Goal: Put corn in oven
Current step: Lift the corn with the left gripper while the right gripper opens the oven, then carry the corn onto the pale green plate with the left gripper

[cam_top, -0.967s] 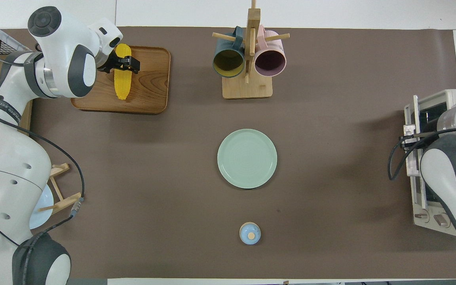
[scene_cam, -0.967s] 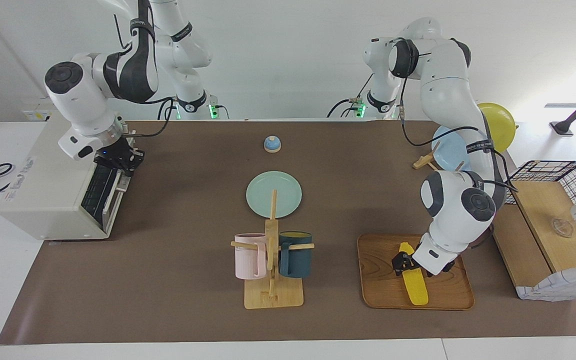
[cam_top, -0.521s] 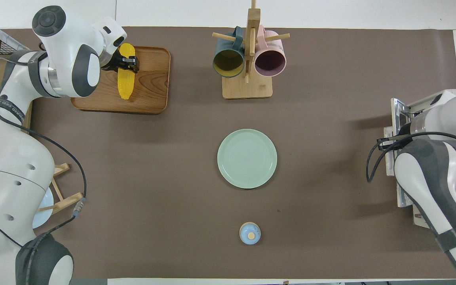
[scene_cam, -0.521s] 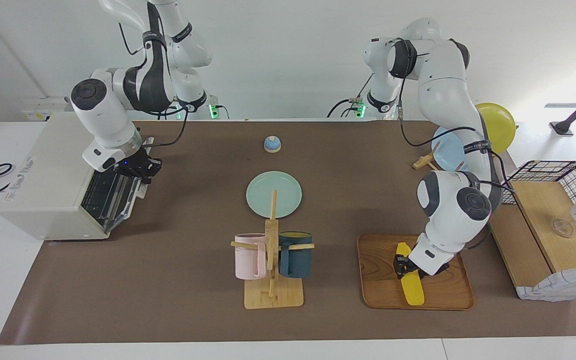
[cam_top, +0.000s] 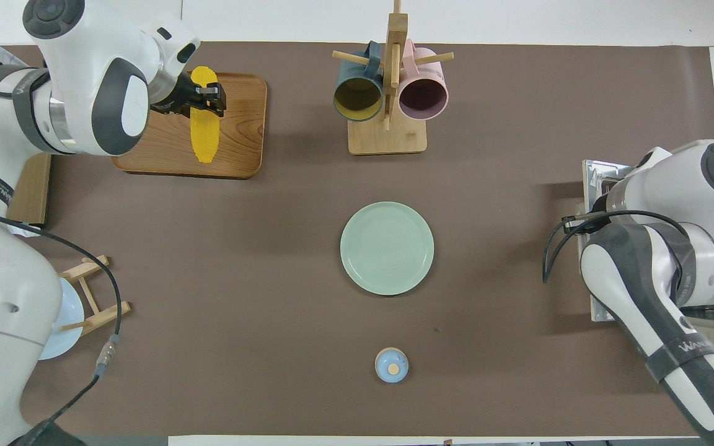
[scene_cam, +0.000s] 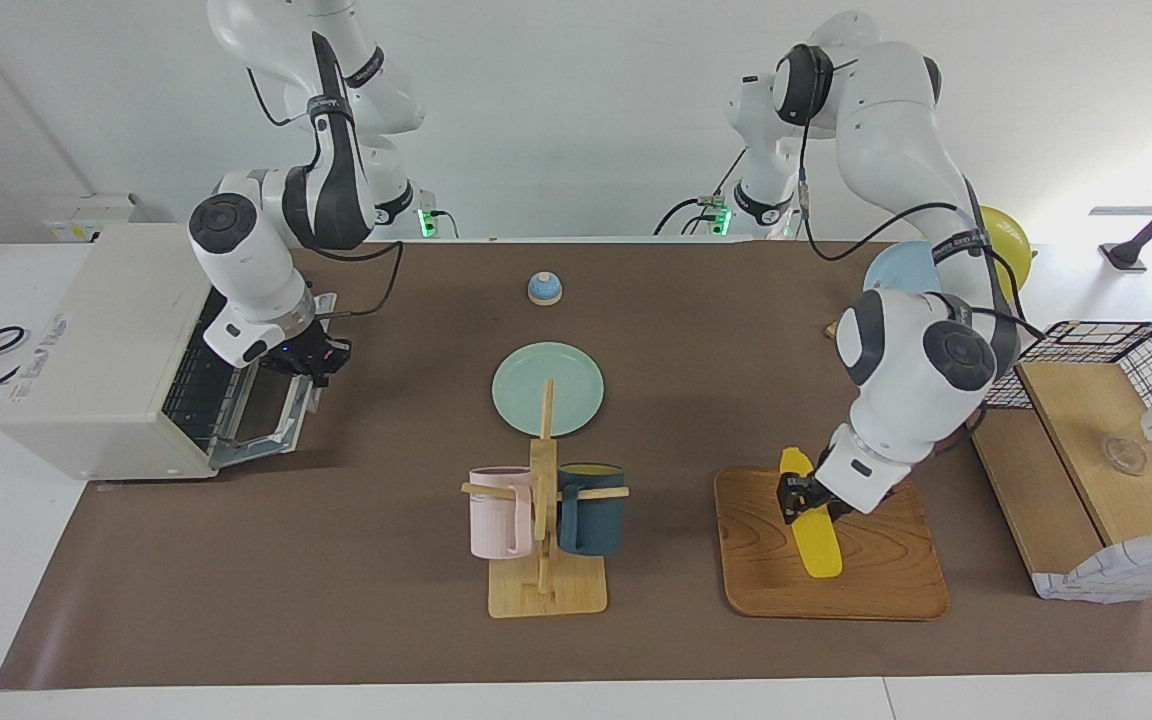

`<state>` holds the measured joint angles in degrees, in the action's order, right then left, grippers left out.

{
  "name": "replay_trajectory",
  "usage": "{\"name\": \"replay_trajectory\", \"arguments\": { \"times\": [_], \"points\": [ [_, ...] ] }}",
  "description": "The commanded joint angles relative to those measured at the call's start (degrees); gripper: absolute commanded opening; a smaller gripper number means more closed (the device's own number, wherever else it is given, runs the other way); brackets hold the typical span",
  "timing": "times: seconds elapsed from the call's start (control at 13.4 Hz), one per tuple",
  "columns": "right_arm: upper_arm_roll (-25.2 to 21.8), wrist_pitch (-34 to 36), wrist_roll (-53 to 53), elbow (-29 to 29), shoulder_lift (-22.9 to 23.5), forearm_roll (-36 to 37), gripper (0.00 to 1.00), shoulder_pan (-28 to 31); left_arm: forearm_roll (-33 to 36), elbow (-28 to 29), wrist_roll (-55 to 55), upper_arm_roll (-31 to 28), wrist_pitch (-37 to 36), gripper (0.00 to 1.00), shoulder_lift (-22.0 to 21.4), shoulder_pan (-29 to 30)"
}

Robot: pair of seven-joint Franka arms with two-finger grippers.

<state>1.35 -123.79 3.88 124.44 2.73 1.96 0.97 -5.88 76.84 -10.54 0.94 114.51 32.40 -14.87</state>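
The corn (scene_cam: 818, 545) is a yellow cob held tilted just above the wooden tray (scene_cam: 886, 590) at the left arm's end of the table. My left gripper (scene_cam: 796, 497) is shut on its upper half. The overhead view shows the corn (cam_top: 204, 133) and the left gripper (cam_top: 203, 99) over the tray (cam_top: 239, 152). The cream-white oven (scene_cam: 86, 340) stands at the right arm's end. Its glass door (scene_cam: 261, 420) hangs partly open. My right gripper (scene_cam: 314, 362) is shut on the handle at the door's top edge. In the overhead view my right arm hides most of the oven.
A green plate (scene_cam: 548, 388) lies mid-table. A wooden mug rack (scene_cam: 544, 590) with a pink and a dark blue mug stands farther from the robots. A small blue bell (scene_cam: 544, 288) sits nearer to them. A wooden box (scene_cam: 1086, 440) and wire basket (scene_cam: 1151, 350) stand beside the tray.
My left gripper has lifted the corn off the tray. My right gripper has pulled the oven door outward and down, so it stands wider open.
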Motion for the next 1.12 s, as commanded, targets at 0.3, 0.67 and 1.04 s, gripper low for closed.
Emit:
{"name": "replay_trajectory", "arguments": {
  "times": [0.3, 0.67, 1.04],
  "points": [
    [-0.39, -6.2, -1.32, 5.2, -0.62, 0.94, 0.0, 0.26, -0.54, 28.85, -20.01, -1.02, 9.81, 0.0, -20.16, -19.46],
    [-0.3, -8.21, -3.35, 5.99, 0.6, 0.85, 0.0, -1.67, -0.54, 34.25, -24.87, -1.02, 25.92, 0.0, -16.42, -29.59],
    [-0.3, -10.15, -3.44, 5.9, 3.15, 0.94, 0.0, -1.67, -0.45, 33.46, -26.02, -1.2, 30.86, 0.0, -11.48, -32.07]
  ]
}}
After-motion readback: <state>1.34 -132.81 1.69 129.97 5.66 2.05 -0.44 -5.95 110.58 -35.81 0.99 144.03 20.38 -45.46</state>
